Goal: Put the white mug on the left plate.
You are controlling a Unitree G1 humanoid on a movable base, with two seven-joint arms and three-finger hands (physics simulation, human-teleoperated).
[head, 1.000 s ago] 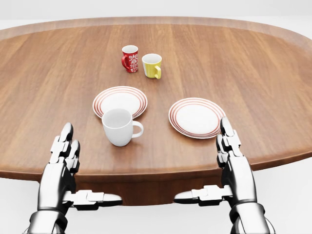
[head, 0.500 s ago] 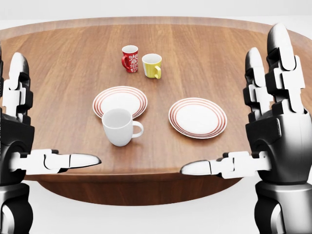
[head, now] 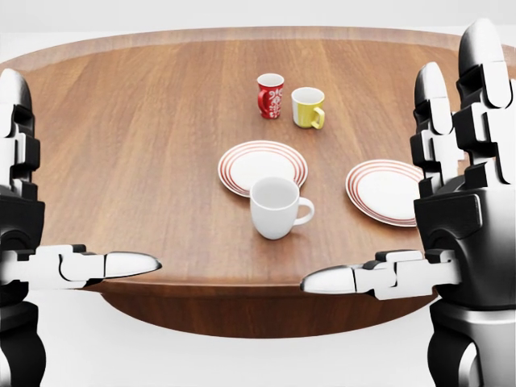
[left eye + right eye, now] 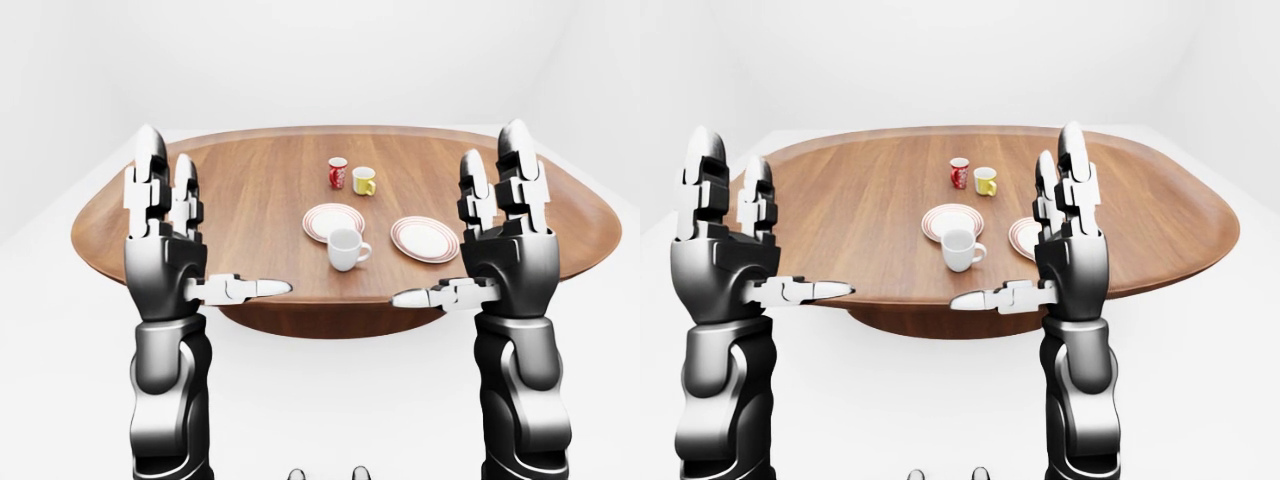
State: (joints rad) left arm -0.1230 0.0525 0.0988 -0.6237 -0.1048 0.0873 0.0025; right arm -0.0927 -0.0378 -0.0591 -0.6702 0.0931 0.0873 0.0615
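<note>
The white mug (image 3: 276, 208) stands upright on the wooden table (image 3: 137, 145), handle pointing right, just below the lower rim of the left plate (image 3: 260, 160), a white plate with red rings. Both hands are held up short of the table's near edge, well apart from the mug, palms facing each other. My left hand (image 4: 205, 225) is open, fingers upright and thumb pointing inward. My right hand (image 4: 455, 220) mirrors it, also open. Neither holds anything.
A second red-ringed plate (image 3: 385, 192) lies right of the mug, partly behind my right hand in the head view. A red patterned mug (image 3: 270, 96) and a yellow mug (image 3: 307, 107) stand side by side above the plates.
Both hands rose from low at the table's edge to upright and open. The whole picture then shifted: table, mugs and plates slid right, so the camera moved.
</note>
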